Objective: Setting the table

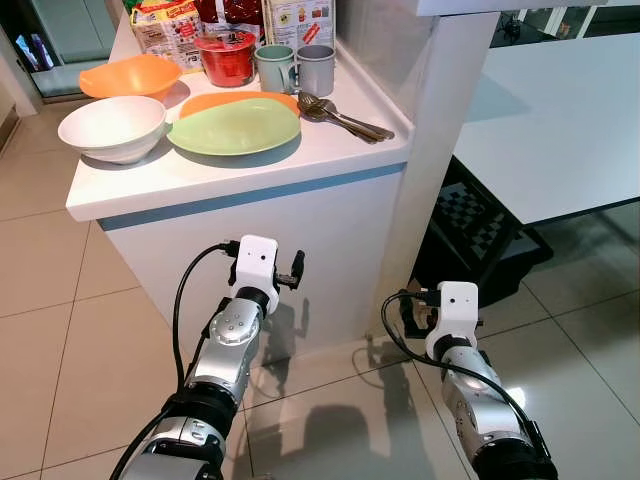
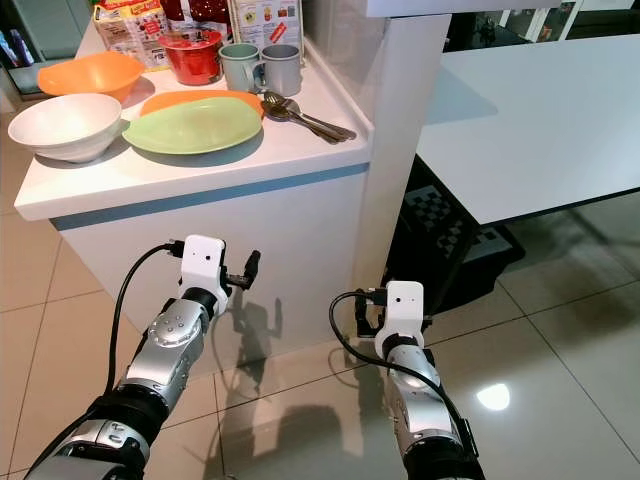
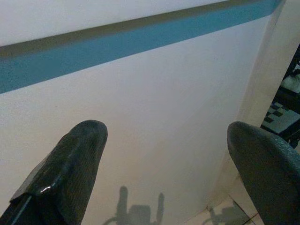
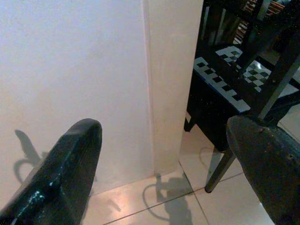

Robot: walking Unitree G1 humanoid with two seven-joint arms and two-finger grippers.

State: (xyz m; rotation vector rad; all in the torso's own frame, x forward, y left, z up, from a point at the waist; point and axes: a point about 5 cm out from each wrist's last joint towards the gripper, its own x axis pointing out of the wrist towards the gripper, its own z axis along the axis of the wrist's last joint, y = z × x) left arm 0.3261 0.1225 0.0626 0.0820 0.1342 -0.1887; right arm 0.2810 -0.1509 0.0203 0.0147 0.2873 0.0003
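On the white counter (image 1: 230,175) lies a green plate (image 1: 235,127) stacked on an orange plate (image 1: 215,99). A white bowl (image 1: 112,127) stands to its left and an orange bowl (image 1: 130,75) behind that. Several spoons (image 1: 340,117) lie to the right of the plates. Two grey-green mugs (image 1: 296,68) and a red pot (image 1: 228,58) stand at the back. My left gripper (image 3: 168,140) is open and empty, low in front of the counter's white front panel. My right gripper (image 4: 164,136) is open and empty too, near the counter's corner post.
A white dining table (image 1: 560,120) stretches to the right. Under it stands a dark chair with a checkered cushion (image 1: 470,225). Food boxes (image 1: 165,25) line the counter's back. Tiled floor (image 1: 70,330) lies to the left and below my arms.
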